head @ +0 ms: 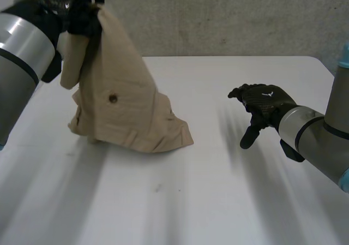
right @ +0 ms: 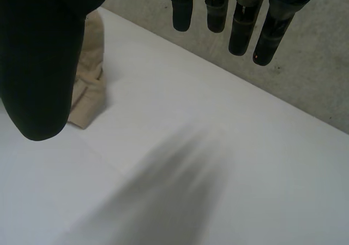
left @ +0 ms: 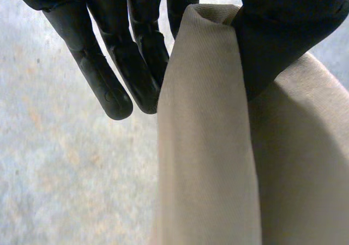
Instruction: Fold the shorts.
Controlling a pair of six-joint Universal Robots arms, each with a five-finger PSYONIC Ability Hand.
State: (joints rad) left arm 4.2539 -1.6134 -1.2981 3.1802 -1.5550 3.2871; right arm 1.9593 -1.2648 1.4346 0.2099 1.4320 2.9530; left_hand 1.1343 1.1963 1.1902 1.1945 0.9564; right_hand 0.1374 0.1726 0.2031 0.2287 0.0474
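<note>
White table [head: 245, 201]: broad, with the one garment on its left half as I see it from the head camera.

Tan shorts [head: 125, 103]: hoisted by their topmost part and hanging as a tall cone. The lower part sits bunched and creased on the table, one edge trailing out toward the middle. Nothing lies flat, and I find no clean fold line anywhere. I cannot tell whether the lifted part is waistband or leg hem.

Left hand [head: 82, 10]: raised high over the table's far left side and clamped on the top of the shorts. My left wrist camera shows a ridge of cloth pinched between the thumb [left: 283, 32] and the fingers [left: 109, 76], the outer ones reaching straight down beside the cloth.

Right hand [head: 262, 106]: hovering over the right half of the table, well apart from the shorts and holding nothing. Its fingers [right: 240, 27] are straight and spread away from the thumb.

Small dark button [head: 113, 98]: on the hanging face, roughly halfway up the cone.

Progress, my reading: early. No fold is made. This looks like a lift to open out or reposition the garment. Left to do: spread the shorts flat, smooth them, fold them over and square the result. I expect the right hand must come across to take a second edge.
</note>
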